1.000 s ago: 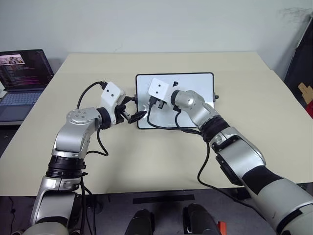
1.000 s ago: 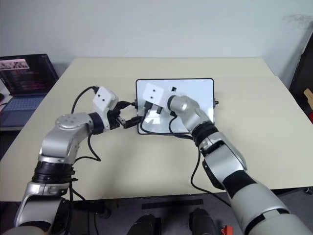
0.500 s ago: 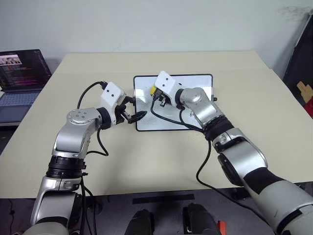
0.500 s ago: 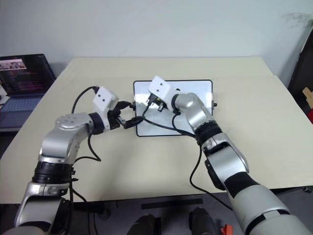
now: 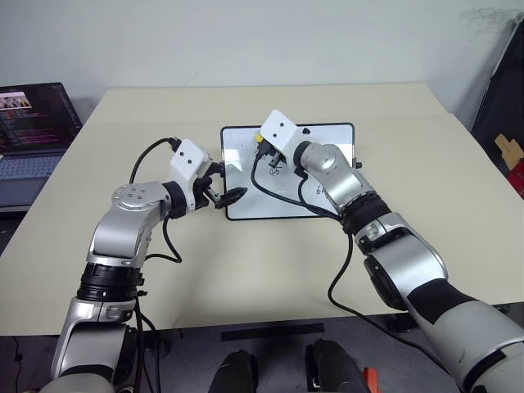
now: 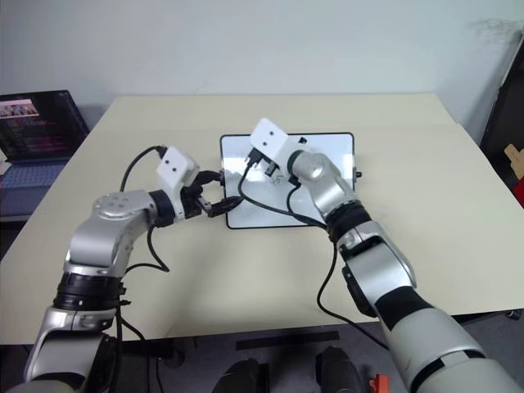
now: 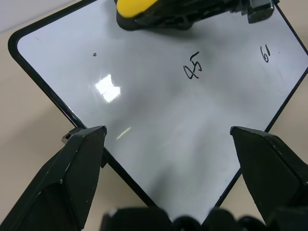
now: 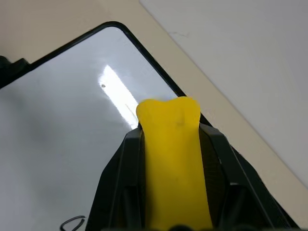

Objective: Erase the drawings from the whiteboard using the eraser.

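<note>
Board (image 5: pixel 286 176): lies flat on the tan table (image 5: pixel 246 270), near the middle, black frame all round.
Eraser (image 8: pixel 174 159): clamped between the right gripper's (image 8: pixel 175 137) fingers, yellow body up, held over the board's far left part; whether it touches the surface I cannot tell.
Marks: "45" (image 7: pixel 194 71) sits mid-board, just beside the eraser; "61" (image 7: pixel 265 53) sits nearer the right edge.
Left gripper (image 7: pixel 168 139): fingers spread wide, at the board's left edge, one finger on each side of the near left corner; it grips nothing.
Laptop (image 5: pixel 33 131): at the table's far left, screen lit, well apart from the board.
</note>
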{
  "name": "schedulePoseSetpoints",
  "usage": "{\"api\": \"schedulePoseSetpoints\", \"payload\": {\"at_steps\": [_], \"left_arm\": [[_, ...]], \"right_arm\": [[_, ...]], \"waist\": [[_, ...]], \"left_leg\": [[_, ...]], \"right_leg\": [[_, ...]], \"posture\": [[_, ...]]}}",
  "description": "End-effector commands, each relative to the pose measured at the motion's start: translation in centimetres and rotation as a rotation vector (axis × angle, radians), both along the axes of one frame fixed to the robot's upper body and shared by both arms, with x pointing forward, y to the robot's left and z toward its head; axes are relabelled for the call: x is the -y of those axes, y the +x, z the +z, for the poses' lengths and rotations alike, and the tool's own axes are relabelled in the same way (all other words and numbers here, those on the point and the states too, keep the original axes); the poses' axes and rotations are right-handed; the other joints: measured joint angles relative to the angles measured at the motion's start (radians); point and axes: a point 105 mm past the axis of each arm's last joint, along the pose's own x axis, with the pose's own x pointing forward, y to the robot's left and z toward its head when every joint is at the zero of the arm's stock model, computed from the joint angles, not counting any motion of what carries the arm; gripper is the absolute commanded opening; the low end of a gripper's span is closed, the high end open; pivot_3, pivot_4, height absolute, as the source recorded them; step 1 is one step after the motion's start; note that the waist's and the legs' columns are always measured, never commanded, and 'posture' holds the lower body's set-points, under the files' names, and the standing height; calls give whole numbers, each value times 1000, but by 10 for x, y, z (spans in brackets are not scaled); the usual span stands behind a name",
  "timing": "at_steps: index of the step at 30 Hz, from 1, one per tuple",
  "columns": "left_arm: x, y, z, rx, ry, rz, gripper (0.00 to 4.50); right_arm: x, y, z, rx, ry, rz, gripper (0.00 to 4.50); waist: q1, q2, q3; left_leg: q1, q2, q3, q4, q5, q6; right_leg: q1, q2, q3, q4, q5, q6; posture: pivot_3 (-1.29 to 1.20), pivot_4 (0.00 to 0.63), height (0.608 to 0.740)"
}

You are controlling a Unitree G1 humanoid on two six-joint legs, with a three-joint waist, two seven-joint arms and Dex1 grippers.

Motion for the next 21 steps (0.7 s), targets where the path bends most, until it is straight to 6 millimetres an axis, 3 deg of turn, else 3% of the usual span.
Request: {"api": "schedulePoseSetpoints", "payload": {"at_steps": [1,7,16,21], "left_arm": [[5,-3,12,49,2,-20,4500],[6,-3,11,48,1,-22,4500],[5,-4,10,44,2,-18,4500],[5,-4,10,43,3,-19,4500]], "right_arm": [[-13,-6,-5,-9,-32,47,1171],[-33,-20,-25,-57,-86,138,1171],[-44,-25,38,174,64,158,1170],[-43,-19,39,193,59,110,1170]], "waist": [[-1,0,0],[-5,0,0],[-3,0,1],[-3,0,1]], "left_leg": [[0,0,0,0,0,0],[1,1,1,0,0,0],[0,0,0,0,0,0],[0,1,0,-2,0,0]], "right_leg": [[0,0,0,0,0,0],[0,0,0,1,0,0],[-1,0,0,1,0,0],[-1,0,0,-1,0,0]], "posture": [[0,150,740],[0,150,740],[0,150,740],[0,150,740]]}}
